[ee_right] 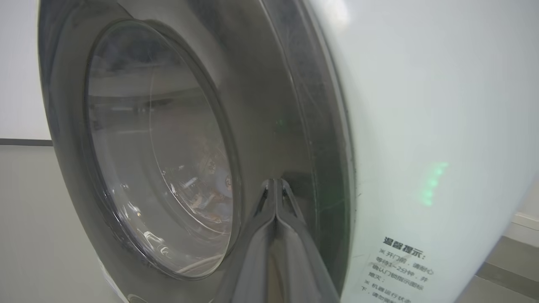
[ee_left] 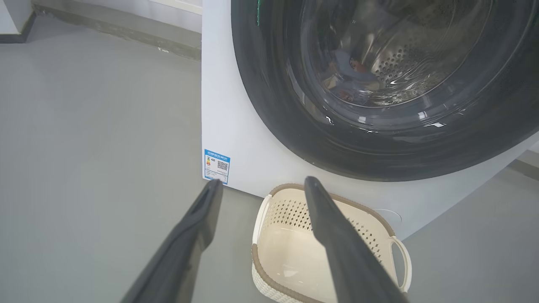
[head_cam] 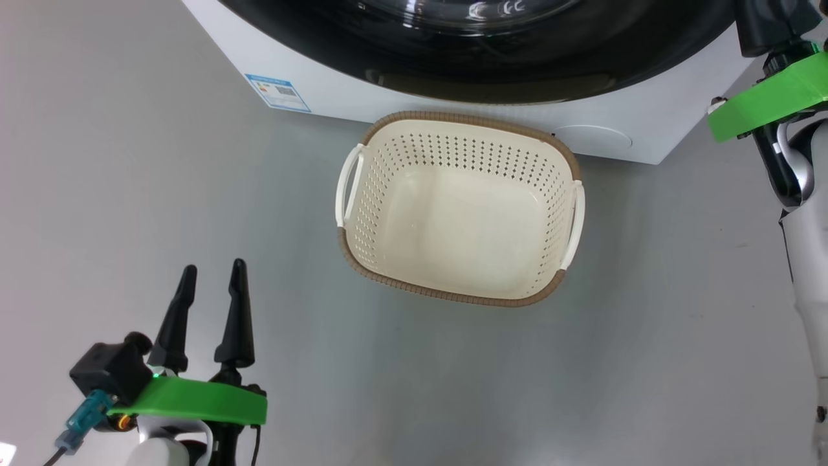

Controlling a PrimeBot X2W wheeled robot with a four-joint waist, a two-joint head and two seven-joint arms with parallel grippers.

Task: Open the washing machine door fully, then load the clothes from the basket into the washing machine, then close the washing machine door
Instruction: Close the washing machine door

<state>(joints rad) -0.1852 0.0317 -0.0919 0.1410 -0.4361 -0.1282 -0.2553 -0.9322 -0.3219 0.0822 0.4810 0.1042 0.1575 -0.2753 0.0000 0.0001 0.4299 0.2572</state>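
Note:
The washing machine (head_cam: 336, 90) stands ahead, and the washing machine door (head_cam: 517, 58) lies against its white front. Through the glass bowl (ee_left: 379, 63) I see light blue clothes (ee_left: 351, 80) with orange spots inside the drum. The basket (head_cam: 388, 194) sits on the floor right before the machine with nothing in it. My left gripper (head_cam: 213, 266) is open, low and to the left of the basket, holding nothing. In the right wrist view my right gripper (ee_right: 276, 182) is shut, fingertips pressed together at the black rim of the door (ee_right: 269, 105), close to its edge by the white front (ee_right: 421, 105).
Grey floor (head_cam: 129, 194) stretches to the left and in front of the basket. A blue label (head_cam: 279, 92) marks the machine's lower front corner. My right arm with its green bracket (head_cam: 770, 97) rises along the right edge, beside the machine's corner.

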